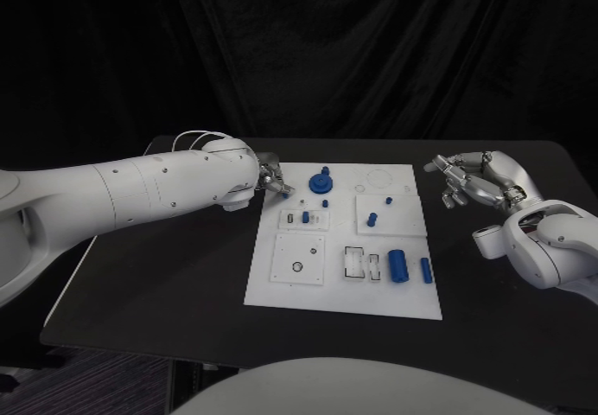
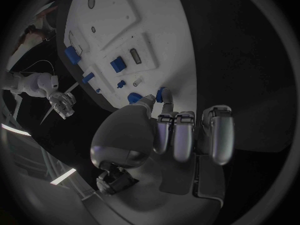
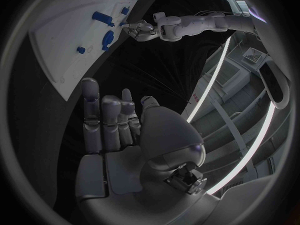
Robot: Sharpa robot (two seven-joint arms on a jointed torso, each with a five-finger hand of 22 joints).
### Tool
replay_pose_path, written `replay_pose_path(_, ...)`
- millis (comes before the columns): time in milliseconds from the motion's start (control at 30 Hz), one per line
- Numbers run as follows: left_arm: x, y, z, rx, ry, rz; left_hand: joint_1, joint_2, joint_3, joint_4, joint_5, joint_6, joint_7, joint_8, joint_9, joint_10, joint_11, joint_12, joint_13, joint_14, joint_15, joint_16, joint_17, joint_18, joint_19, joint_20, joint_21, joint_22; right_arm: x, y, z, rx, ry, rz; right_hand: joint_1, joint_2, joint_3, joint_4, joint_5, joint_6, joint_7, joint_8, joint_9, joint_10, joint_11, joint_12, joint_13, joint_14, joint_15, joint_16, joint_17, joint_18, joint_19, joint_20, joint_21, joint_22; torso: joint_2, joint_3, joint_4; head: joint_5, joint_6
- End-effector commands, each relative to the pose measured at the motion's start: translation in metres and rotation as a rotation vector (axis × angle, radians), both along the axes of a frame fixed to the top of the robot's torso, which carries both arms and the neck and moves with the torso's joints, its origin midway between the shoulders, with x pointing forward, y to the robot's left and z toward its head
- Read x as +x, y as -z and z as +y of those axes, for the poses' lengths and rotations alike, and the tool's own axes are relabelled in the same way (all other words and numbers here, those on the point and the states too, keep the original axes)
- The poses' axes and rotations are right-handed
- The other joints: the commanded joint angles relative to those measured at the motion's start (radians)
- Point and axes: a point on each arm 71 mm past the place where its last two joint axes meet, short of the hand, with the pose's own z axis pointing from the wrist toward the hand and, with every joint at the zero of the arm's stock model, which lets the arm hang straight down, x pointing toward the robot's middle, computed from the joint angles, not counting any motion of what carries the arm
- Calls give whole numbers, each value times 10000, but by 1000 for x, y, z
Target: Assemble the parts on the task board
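The task board [image 1: 343, 285] is placed in the middle of the black table [image 1: 149, 294]. The left hand [image 1: 272, 181] is seen at its far left edge beside a blue gear part [image 1: 321, 183]; whether anything is held cannot be told. The right hand [image 1: 473, 181] is kept right of the board, fingers apart, with nothing held.

White task board [image 1: 276, 285] – blue parts [image 1: 397, 265] (black table [image 1: 149, 294]).

the left arm reached in from the side, its robot hand [image 1: 272, 183] with fingers curled in, at a small blue part; the right robot hand [image 1: 476, 181] hung apart, fingers loosely spread, holding nothing
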Motion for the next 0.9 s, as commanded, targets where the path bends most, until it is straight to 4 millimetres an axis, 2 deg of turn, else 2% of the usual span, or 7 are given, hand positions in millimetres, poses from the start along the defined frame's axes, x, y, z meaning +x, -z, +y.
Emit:
replay_pose_path(33, -1, 2, -3, -39, 246, 118, 150, -28, 138, -64, 274, 76, 6, -86, -35, 1037, 40, 36, 2634, 1056, 55, 27, 2634, 169, -57, 25, -36, 1102, 0, 2, 0, -45, -11, 164, 31, -21, 48, 37, 25, 51, 2, 22, -16, -52, -11, -53, -7, -73, -15, -34, -3, 64, -88, 9, -61, -6, 2, 0, 12, 1, 0)
replay_pose_path(233, -2, 3, -3, 3, 257, 203, 421, -174, 666, -359, 782, 213, -16, -346, -312, 1037, 18, 36, 2634, 1056, 36, 27, 2634, 168, -53, 5, -47, 1129, 0, 2, 1, -40, -38, 173, 31, -21, 48, 37, 25, 51, 2, 22, -16, -52, -11, -53, -7, -73, -15, -34, -3, 64, -88, 9, -61, -6, 5, 1, 3, 23, 0)
replay_pose_path(367, -2, 4, -3, 5, 268, 232, 470, -263, 924, -486, 934, 296, -28, -411, -395, 1037, 8, 36, 2634, 1056, 28, 27, 2634, 168, -51, -2, -52, 1141, 0, 2, 1, -39, -48, 189, 13, -12, 56, 51, 10, 56, 3, 23, -17, -62, -9, -58, -22, -79, -14, -39, -15, 65, -90, 10, -69, -8, 6, -2, -3, 38, 0)
replay_pose_path(467, -3, 4, -2, 1, 255, 227, 521, -367, 1292, -660, 1199, 385, -43, -459, -452, 1037, -7, 36, 2634, 1056, 14, 27, 2634, 167, -44, -16, -54, 1159, 0, 3, 1, -41, -45, 200, 13, -12, 56, 51, 10, 56, 3, 23, -17, -62, -9, -58, -22, -79, -14, -39, -15, 65, -90, 10, -69, -8, 7, 0, 4, 36, 0)
replay_pose_path(633, -3, 3, -1, -59, 194, 119, 452, -466, 1635, -753, 1305, 503, -57, -474, -484, 1037, -21, 36, 2634, 1056, 3, 27, 2634, 162, -30, -24, -51, 1183, 0, 3, 0, -51, -20, 227, 13, -12, 56, 51, 10, 56, 3, 23, -17, -62, -9, -58, -22, -79, -14, -39, -15, 65, -90, 10, -69, -8, 14, 6, 21, 3, 0)
replay_pose_path(900, -7, 3, 0, -472, 7, 175, 376, -660, 2138, -940, 1309, 639, -67, -577, -636, 1037, -35, 36, 2634, 1056, -13, 27, 2634, 166, -35, -42, -72, 1186, -1, 3, -2, -68, 29, 273, 5, -4, 65, 55, 6, 57, 3, 22, -19, -67, -9, -60, -28, -83, -14, -41, -22, 64, -89, 10, -69, -7, 11, -4, 12, 31, 0)
